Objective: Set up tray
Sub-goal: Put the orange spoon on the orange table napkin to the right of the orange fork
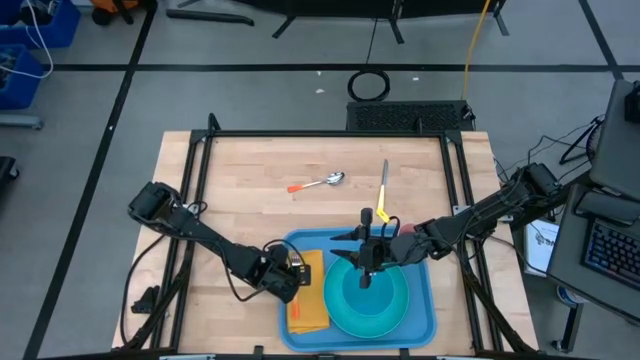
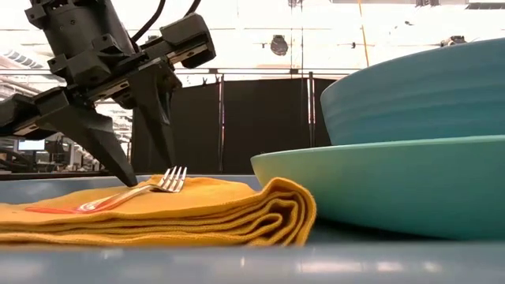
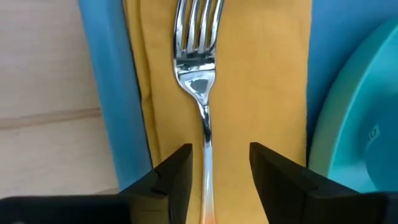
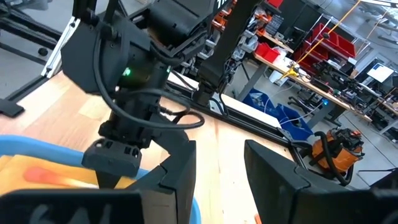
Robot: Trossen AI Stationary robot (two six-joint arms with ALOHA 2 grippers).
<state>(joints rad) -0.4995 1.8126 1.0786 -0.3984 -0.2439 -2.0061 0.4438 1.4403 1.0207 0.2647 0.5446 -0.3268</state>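
The tray [image 1: 420,300], a flat blue plastic rectangle with rounded corners and a raised rim, lies at the near edge of the pale wood-plank surface [image 1: 250,190], between the two arms. Its left part carries a folded mustard-yellow cloth napkin [image 1: 308,300], soft and layered at its edge, and on it rests a polished metal fork [image 3: 200,74] with an orange handle end, its tines pointing away from the left gripper [image 3: 214,168]. That gripper's dark angular fingers [image 3: 177,171] stand spread on either side of the fork's slim handle, with a gap between each and the metal.

Beside the napkin, filling the tray's right part, sits a round turquoise plate [image 1: 345,310] with a smooth matte glaze, and a deeper teal bowl [image 1: 385,290] with faint horizontal ridges stands on it.

The right gripper [image 1: 365,262] hangs over the bowl, its blocky black fingers [image 4: 177,171] parted with nothing between them.

Farther back on the bare wood lie a shiny spoon [image 1: 320,183] with an orange handle and a slender knife [image 1: 384,195] with a yellow handle, the knife's handle end almost at the tray's back rim.
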